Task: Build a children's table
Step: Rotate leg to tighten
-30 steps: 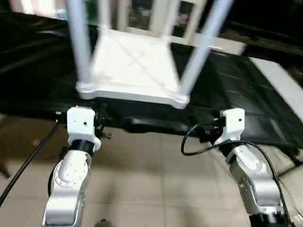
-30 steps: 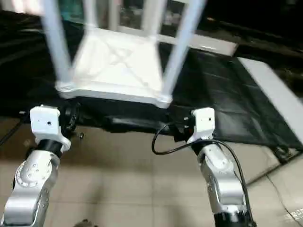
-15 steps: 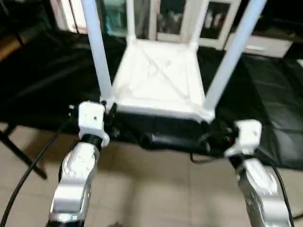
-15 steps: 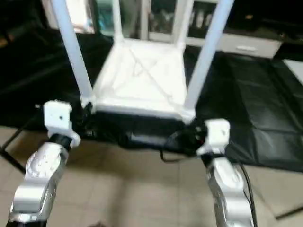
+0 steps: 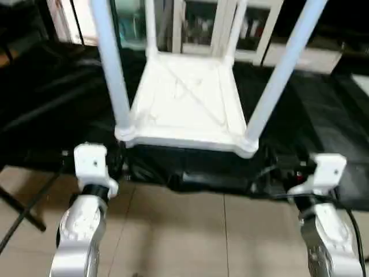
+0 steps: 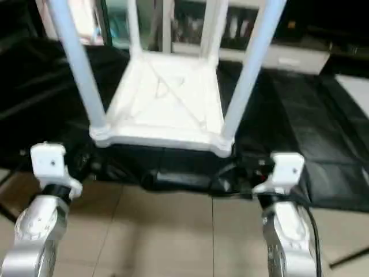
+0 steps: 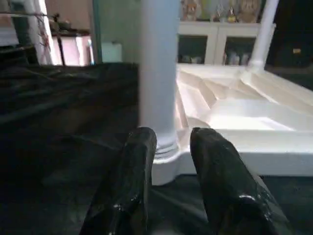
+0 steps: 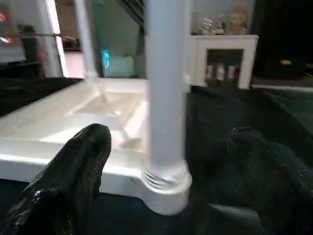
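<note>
Inverted children's table point(image 5: 184, 109) on the black-sheeted work table point(image 5: 52, 109), near that table's front edge, with all four tapered white tube legs seated in the rounded corner sockets and rising upright. The smooth, glossy plastic top lies face down; its diagonal X-ribs are exposed inside the raised rim.

Left gripper point(image 7: 168, 147): jaws narrowly parted and empty, the near-left leg point(image 7: 157, 73) standing directly ahead of the gap, just beyond the fingertips. The leg's long axis is vertical, crossing the line of the jaws at a right angle; its ringed base collar meets the near-left socket point(image 7: 164, 164) level with the fingertips.

Right gripper point(image 8: 168, 142): jaws spread wide and empty, the near-right leg point(image 8: 165, 83) centred ahead between them, its ribbed collar and the near-right socket point(image 8: 165, 193) close to the gap but untouched.

Both grippers sit about equally near their own leg, so neither arm is clearly favoured. Assembly appears essentially complete; the remaining step is probably turning the table upright, which would call for a grip on the legs or rim.

White cabinets with glass doors point(image 5: 202, 26) stand beyond the legs.
</note>
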